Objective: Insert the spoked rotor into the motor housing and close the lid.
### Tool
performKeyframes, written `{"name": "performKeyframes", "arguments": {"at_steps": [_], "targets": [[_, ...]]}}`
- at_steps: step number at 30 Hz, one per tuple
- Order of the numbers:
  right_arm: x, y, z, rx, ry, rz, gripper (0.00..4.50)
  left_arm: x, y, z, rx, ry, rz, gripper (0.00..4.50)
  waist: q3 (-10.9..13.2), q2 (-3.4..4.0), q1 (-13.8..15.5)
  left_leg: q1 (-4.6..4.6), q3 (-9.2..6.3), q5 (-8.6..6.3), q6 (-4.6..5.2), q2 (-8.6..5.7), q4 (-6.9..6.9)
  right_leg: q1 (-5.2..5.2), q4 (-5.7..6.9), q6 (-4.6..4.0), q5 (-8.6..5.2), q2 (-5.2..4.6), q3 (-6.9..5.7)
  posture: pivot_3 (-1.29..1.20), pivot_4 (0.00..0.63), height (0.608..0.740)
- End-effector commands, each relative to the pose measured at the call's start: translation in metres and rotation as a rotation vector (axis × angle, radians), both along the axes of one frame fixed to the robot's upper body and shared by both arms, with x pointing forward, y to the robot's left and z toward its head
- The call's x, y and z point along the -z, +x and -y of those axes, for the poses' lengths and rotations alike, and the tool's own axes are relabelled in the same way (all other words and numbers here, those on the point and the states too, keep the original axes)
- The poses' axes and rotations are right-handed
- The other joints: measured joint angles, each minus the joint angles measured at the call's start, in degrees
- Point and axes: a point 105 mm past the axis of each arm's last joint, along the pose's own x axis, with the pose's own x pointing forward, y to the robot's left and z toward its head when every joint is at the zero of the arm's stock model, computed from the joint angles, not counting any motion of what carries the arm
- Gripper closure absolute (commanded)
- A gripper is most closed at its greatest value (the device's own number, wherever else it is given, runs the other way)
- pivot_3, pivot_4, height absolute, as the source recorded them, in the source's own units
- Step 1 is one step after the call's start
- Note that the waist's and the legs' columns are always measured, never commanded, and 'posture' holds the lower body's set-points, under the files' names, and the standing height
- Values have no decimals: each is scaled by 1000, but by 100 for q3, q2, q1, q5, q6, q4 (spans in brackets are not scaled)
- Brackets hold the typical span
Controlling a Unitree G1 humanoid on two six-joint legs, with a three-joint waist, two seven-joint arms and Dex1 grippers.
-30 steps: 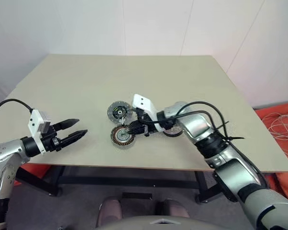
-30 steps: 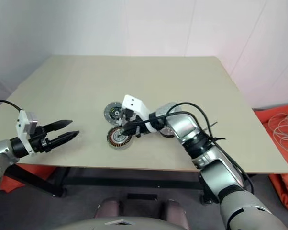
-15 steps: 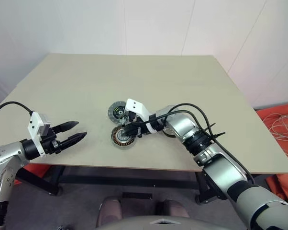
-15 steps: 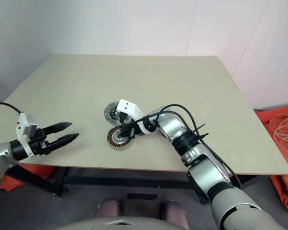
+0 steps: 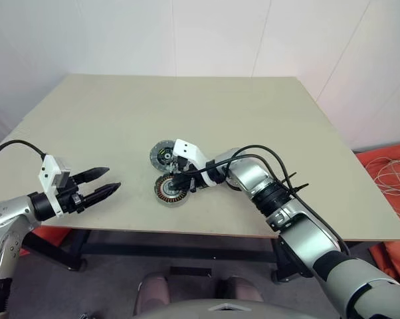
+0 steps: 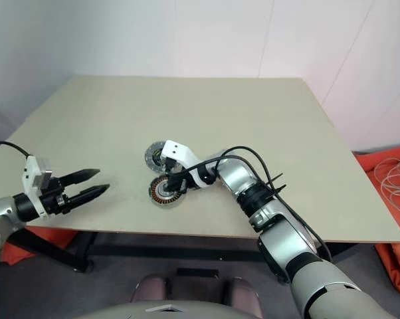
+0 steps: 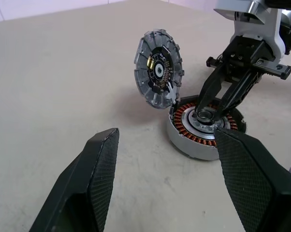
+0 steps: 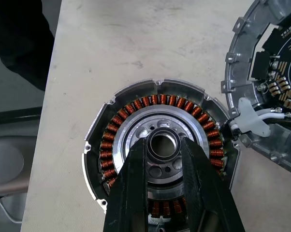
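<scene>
Pinching a small dark ring [image 8: 164,145] inside the motor housing [image 8: 157,154], the right claw [image 8: 162,157] (left claw [image 7: 167,179] gapes empty).

The beige table [image 5: 253,113] sat in front of a plain white wall [image 5: 206,33]. An orange thing [image 5: 393,166] with pale cords lay on the floor around 4 o'clock.

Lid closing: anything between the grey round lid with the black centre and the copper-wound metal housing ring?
Yes. The right gripper sits over the copper-wound metal housing ring, fingers clamped on its centre ring. The grey round lid lies beside the housing, so that gripper blocks its path.
</scene>
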Motion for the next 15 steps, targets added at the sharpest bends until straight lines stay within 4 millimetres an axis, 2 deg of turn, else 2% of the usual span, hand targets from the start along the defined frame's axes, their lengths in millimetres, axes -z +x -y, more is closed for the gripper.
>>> {"name": "performKeyframes", "arguments": {"at_steps": [1,5,13,15], "targets": [[-13,3,-3,-5,32,33,3852,-8,2,2,16,11,44,1160,0,0,1,0,0,0,0,0,0,0,0,0,0,0,0,0,0,740],[-14,2,-3,-9,37,25,3852,-8,2,2,16,14,46,1160,0,0,1,0,0,0,0,0,0,0,0,0,0,0,0,0,0,740],[-17,0,-3,-18,44,26,1129,-7,3,4,21,13,49,1160,0,0,3,1,0,0,0,0,0,1,1,0,0,0,0,0,0,740],[-24,1,-6,-17,67,30,395,-7,3,4,23,9,45,1160,0,0,2,2,0,0,0,0,0,1,1,0,0,0,0,0,0,740]]}}
